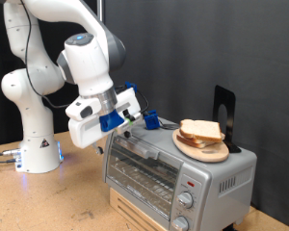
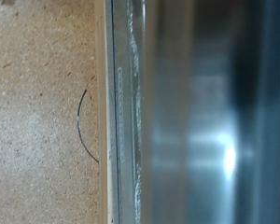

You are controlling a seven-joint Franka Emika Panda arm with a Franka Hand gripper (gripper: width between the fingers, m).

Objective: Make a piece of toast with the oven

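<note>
The silver toaster oven (image 1: pixel 173 173) stands at the exterior view's lower right, its glass door shut, with two knobs (image 1: pixel 186 201) on its right panel. My gripper (image 1: pixel 137 117), with blue parts, hangs at the oven's top left corner, just above the door's upper edge. I see nothing between its fingers. A stack of bread slices on a round wooden plate (image 1: pixel 201 136) sits on the oven's roof. The single piece of toast is out of view. The wrist view shows only the table top and the oven's blurred metal edge and glass (image 2: pixel 177 121), very close, not the fingers.
The oven rests on a low wooden box (image 1: pixel 135 206) on a particle-board table (image 1: pixel 48 202). A black upright object (image 1: pixel 224 111) stands behind the plate. The arm's white base (image 1: pixel 37 144) is at the exterior view's left. A thin dark curved line (image 2: pixel 81 126) lies on the table.
</note>
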